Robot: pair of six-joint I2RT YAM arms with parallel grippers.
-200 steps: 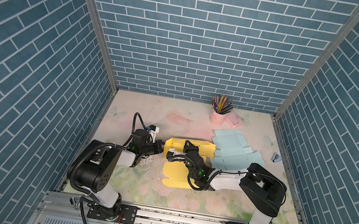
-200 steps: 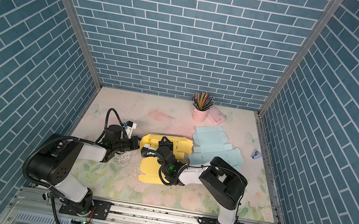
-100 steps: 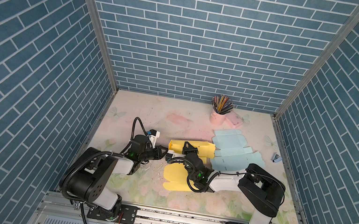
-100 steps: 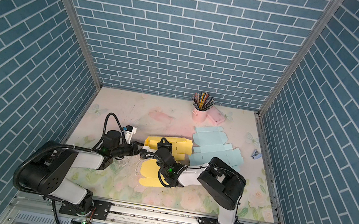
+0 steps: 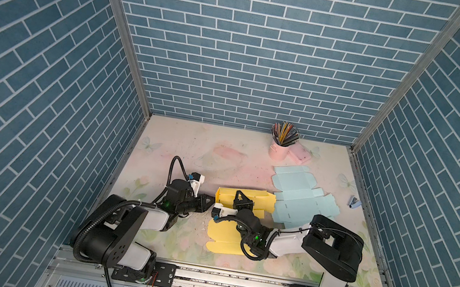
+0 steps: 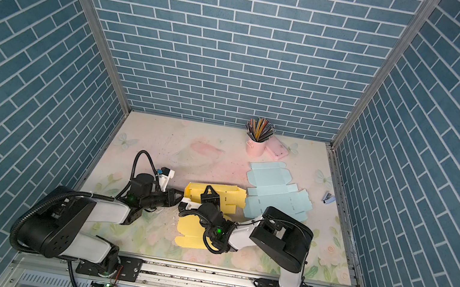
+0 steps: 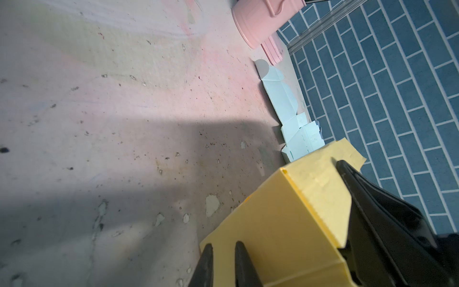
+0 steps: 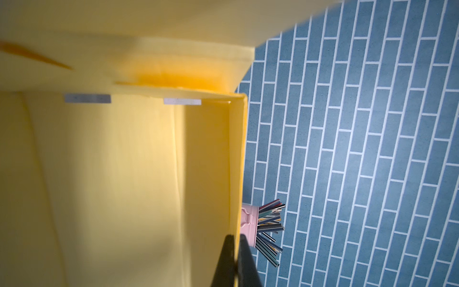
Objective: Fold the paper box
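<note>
Where the paper box (image 5: 258, 199) lies: part-folded on the worktop (image 5: 189, 150), between both arms.
Left end effector (image 7: 223, 249): jaws slightly parted, tips at the box's left end.
Right end effector (image 8: 234, 239): pinched closed on an upright box wall.
</note>
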